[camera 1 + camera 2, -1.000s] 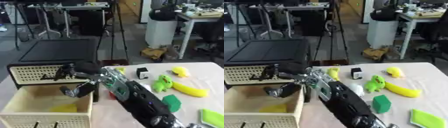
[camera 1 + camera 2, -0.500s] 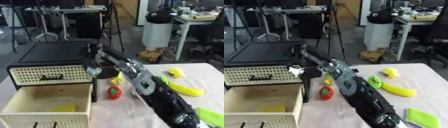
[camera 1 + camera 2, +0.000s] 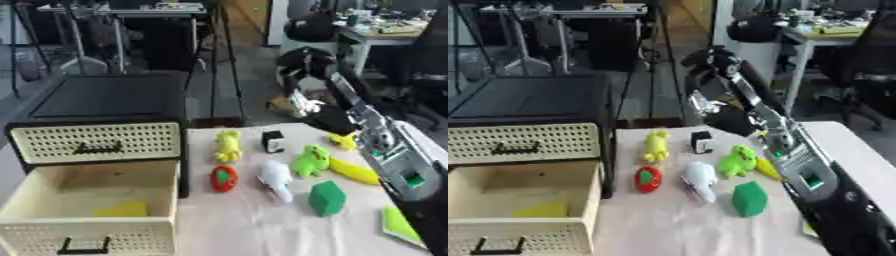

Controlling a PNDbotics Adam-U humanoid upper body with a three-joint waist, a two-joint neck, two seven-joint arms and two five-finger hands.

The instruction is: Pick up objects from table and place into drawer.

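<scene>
The robot's right hand point(image 3: 710, 107) is up in the air, above the counter point(image 3: 262, 230), and it is too blurry to tell if its fingers are open or curled. It seems to hold nothing. The left hand does not show. The toys lie below the hand and farther from the robot: a yellow soft toy point(image 3: 227, 145), a small black and white cube point(image 3: 273, 141), a red round toy with a green patch point(image 3: 224, 178), a white soft toy point(image 3: 276, 178), a bright green soft toy point(image 3: 310, 160), a green block point(image 3: 326, 198) and a yellow banana point(image 3: 353, 171). The open cream drawer point(image 3: 92, 200) sits far to the hand's left and lower down, with something yellow in it. The toys are close together, so reaching down for one could bump its neighbours or push one off the counter. No writing can be read anywhere.
</scene>
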